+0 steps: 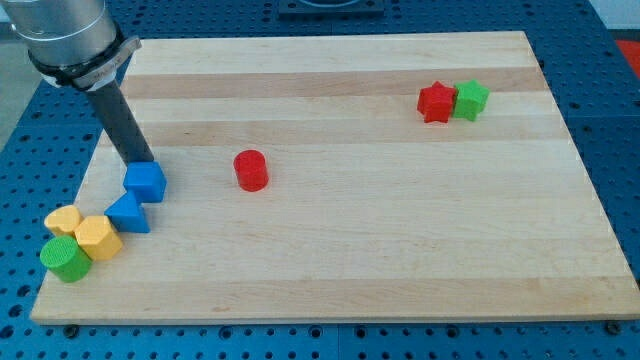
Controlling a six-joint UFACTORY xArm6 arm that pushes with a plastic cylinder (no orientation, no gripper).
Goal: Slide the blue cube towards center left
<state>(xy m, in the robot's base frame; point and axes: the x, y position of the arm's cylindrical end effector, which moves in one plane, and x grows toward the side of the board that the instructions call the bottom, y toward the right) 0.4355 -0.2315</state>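
The blue cube (pixel 146 181) sits on the wooden board (pixel 340 240) at the view's left, about mid-height. My tip (pixel 140 161) is at the cube's top edge, touching or nearly touching it from the view's upper left. The dark rod slants up to the arm at the view's top left corner. A blue triangular block (pixel 130 214) lies just below the cube, touching or almost touching it.
Two yellow blocks (pixel 63 221) (pixel 98 238) and a green cylinder (pixel 65 259) cluster at the view's bottom left corner. A red cylinder (pixel 251 170) stands right of the cube. A red star block (pixel 436 102) and a green star block sit together at the upper right.
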